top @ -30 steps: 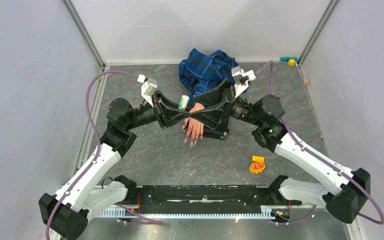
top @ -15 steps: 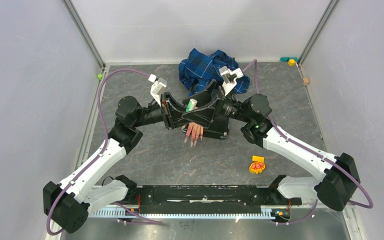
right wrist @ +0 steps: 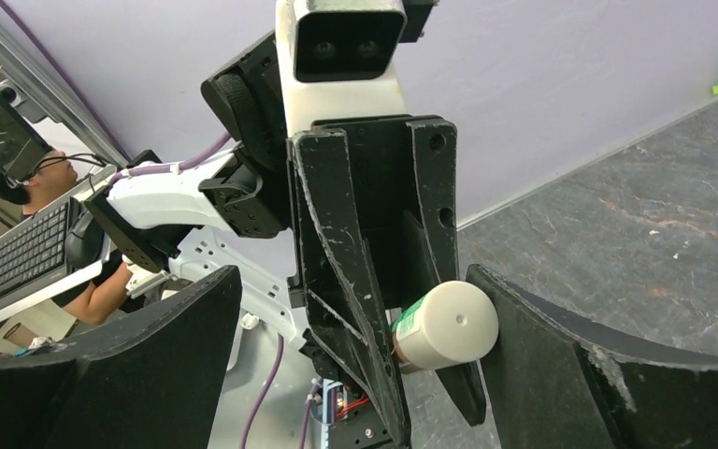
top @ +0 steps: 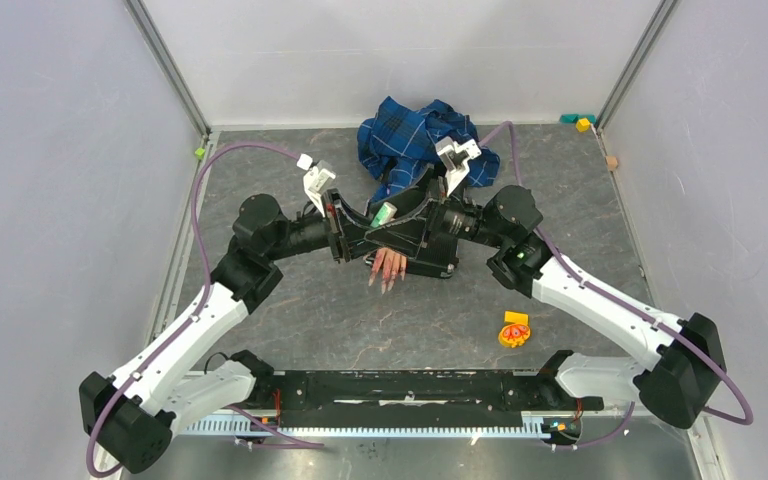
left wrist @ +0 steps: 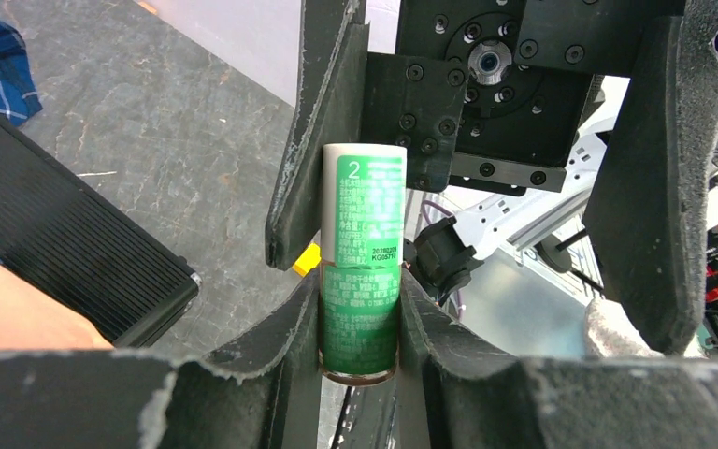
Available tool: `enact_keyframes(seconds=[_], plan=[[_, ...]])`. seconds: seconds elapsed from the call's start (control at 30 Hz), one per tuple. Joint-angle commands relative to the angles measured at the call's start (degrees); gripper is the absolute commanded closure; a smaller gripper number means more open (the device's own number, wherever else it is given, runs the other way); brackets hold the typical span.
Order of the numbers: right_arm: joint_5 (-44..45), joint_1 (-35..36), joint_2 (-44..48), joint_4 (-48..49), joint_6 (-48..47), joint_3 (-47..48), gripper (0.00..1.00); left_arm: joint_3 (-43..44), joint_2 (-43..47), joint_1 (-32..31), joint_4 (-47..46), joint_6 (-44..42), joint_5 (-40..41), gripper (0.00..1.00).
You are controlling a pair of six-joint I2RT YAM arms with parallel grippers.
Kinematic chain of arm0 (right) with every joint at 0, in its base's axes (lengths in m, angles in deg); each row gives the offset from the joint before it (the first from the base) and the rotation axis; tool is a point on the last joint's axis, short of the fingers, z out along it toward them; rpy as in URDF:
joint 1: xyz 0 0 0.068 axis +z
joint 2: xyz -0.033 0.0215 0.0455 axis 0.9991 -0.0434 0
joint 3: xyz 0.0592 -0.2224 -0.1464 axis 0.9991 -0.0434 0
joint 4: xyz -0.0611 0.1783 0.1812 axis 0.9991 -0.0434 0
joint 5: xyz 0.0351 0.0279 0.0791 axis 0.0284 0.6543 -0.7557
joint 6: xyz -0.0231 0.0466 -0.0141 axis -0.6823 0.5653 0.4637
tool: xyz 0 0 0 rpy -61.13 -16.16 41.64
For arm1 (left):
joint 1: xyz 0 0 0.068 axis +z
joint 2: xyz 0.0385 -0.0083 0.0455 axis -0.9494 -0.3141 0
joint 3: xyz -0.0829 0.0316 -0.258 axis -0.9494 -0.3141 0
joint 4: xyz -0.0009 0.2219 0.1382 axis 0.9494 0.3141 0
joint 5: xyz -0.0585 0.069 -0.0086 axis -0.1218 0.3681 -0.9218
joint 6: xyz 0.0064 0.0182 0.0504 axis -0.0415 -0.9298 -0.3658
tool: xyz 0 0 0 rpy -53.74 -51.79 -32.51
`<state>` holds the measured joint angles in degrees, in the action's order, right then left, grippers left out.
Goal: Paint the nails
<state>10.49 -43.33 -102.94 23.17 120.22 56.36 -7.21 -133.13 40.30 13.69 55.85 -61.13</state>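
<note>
My left gripper (top: 368, 222) (left wrist: 360, 323) is shut on a green-labelled nail polish bottle (top: 382, 212) (left wrist: 362, 281), held by its lower body. The white cap (right wrist: 447, 325) (left wrist: 365, 178) points at my right gripper (top: 396, 214) (right wrist: 355, 281). That gripper is open, with one finger on each side of the cap and the right-hand one close against it. Just below the two grippers in the top view, the pink-red nails (top: 388, 272) stick out from the mannequin hand (top: 391, 256) (left wrist: 9, 313), which lies on a black ribbed pad (top: 432, 264) (left wrist: 65, 234). Its blue plaid sleeve (top: 410, 135) is bunched at the back.
A yellow and orange object (top: 513, 330) lies on the grey mat at the front right. Small coloured blocks (top: 580, 122) sit in the back right corner, a tan bit (top: 612, 161) lies near the right wall, and a green bit (top: 200, 152) lies by the left rail.
Both arms have moved in toward each other above the hand. The bottle has travelled right with the left gripper, and the right gripper's open fingers now flank its cap.
</note>
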Motion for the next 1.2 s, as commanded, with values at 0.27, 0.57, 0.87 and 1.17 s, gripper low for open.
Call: enact_keyframes(seconds=[0.27,0.57,0.87,1.17], plan=[[2.41,-0.95,5.86,-8.83,-4.11,2.65,0.06,2.31,1.31,1.29,1.87,-5.92,0.43,0.98],[3.09,-3.15,4.34,-10.25,-2.89,3.87,0.14,1.96,3.52,0.99,0.72,-7.44,-2.88,0.98],[2.02,-3.14,2.44,-7.45,-0.81,4.13,0.26,2.13,3.43,0.90,0.72,-7.47,-3.66,0.98],[1.57,-3.14,1.27,-5.53,0.16,3.71,0.40,2.30,2.78,0.88,0.72,-7.22,-4.01,0.98]])
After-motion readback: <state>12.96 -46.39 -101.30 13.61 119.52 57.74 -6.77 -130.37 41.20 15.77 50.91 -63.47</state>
